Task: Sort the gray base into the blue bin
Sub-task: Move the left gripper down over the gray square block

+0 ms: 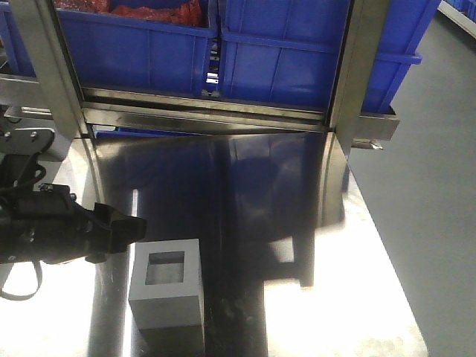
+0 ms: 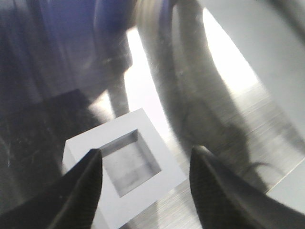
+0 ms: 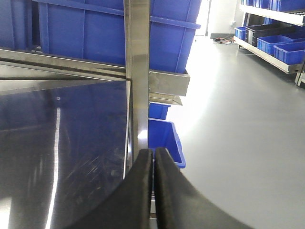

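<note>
Gray base (image 1: 167, 286) stands upright at the near left of the counter (image 1: 357, 297), recess facing up, not yet gripped. Left gripper (image 1: 123, 227) is just beside its upper left edge, fingers spread wide. Right gripper (image 3: 153, 157) is parked off the right counter edge, fingers pressed together on nothing.

Step in hand is judged to be the approach for the grasp. The fingers should be lowered onto two opposite flat walls, below the rim and square to the faces. Closure should be made only once the block is centred, since the polished steel may let it slide.

The left wrist view shows what the front view cannot: the gray base (image 2: 131, 164) sits rotated between the fingers of the left gripper (image 2: 146, 157), so a wrist turn is advised. The front and right wrist views show the blue bin (image 1: 297, 59), on the far rack.
</note>
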{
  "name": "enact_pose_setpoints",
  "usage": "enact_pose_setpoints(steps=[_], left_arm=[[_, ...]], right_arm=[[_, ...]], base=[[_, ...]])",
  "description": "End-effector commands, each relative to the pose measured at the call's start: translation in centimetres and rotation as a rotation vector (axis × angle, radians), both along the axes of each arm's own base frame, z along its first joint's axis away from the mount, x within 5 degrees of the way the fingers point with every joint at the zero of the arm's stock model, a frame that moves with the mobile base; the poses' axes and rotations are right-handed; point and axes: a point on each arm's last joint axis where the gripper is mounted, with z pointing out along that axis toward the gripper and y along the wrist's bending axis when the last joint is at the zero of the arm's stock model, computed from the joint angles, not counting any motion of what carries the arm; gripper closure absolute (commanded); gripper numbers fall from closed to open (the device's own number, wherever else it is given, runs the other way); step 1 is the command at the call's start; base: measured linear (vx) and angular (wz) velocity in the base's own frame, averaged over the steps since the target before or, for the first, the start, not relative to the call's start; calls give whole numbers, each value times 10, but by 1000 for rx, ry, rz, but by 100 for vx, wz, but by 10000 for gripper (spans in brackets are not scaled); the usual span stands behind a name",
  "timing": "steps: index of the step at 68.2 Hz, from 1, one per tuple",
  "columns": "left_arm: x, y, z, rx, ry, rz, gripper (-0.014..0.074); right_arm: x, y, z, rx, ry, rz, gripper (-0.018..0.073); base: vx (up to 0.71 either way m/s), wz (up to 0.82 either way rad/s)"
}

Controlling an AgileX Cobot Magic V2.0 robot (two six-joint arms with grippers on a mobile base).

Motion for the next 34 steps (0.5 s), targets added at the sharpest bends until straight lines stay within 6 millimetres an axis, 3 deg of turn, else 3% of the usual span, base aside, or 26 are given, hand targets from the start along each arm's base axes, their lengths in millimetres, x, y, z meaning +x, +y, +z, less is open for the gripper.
enact_pose_setpoints(steps=[1,18,34], left_arm=[[8,-6,16,29,-45,56,201],[12,-31,9,189,44,111,201],[22,-45,-16,231,147,142,201]], right_arm=[[0,0,5,-19,-80,5,564],[0,0,5,-19,-80,5,564],[0,0,5,-19,-79,5,564]], base=[[0,0],[0,0],[0,0]])
